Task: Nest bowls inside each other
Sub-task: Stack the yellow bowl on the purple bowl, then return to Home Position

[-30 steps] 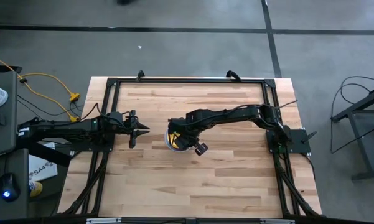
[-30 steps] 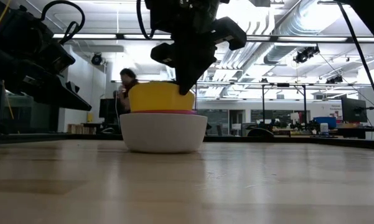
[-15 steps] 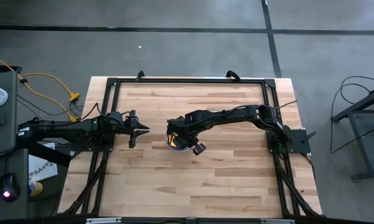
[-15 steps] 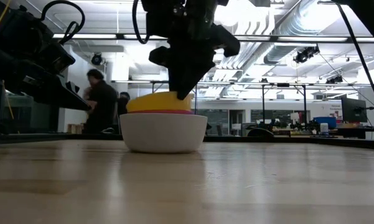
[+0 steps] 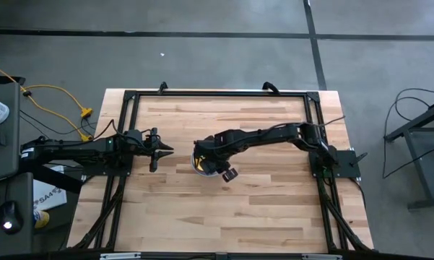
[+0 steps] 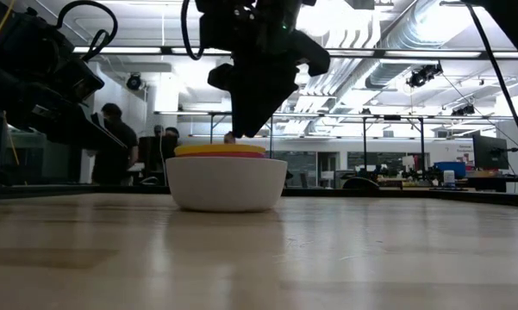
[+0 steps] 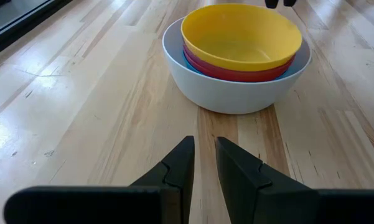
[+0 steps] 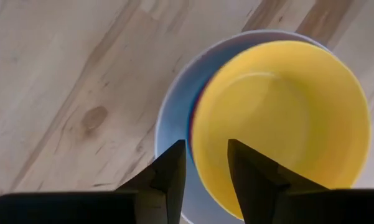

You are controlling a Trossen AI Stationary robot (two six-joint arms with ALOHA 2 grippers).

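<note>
A stack of nested bowls stands near the table's middle. The white bowl (image 7: 236, 93) rests on the wood and is outermost. Inside it show a blue sliver (image 7: 189, 60) and a red rim (image 7: 236, 74), with the yellow bowl (image 7: 243, 37) innermost on top. My right gripper (image 8: 206, 152) hangs open just above the stack, pointing steeply down. Its fingers stand on either side of the yellow bowl's rim (image 8: 196, 134) without touching it. In the low view its tips (image 6: 241, 129) are a little above that rim (image 6: 220, 149). My left gripper (image 7: 204, 146) waits open toward the table's left, aimed at the stack.
A black frame (image 5: 202, 94) runs round the wooden table top. Bare wood lies all round the stack (image 5: 199, 163). Beyond the table, people stand in the room (image 6: 112, 146).
My right gripper has opened and let go of the yellow bowl. The bowl stood high above the white bowl's rim and has dropped into the stack, so that only its rim shows in the low view. The gripper has stayed above it. My left arm has kept still.
</note>
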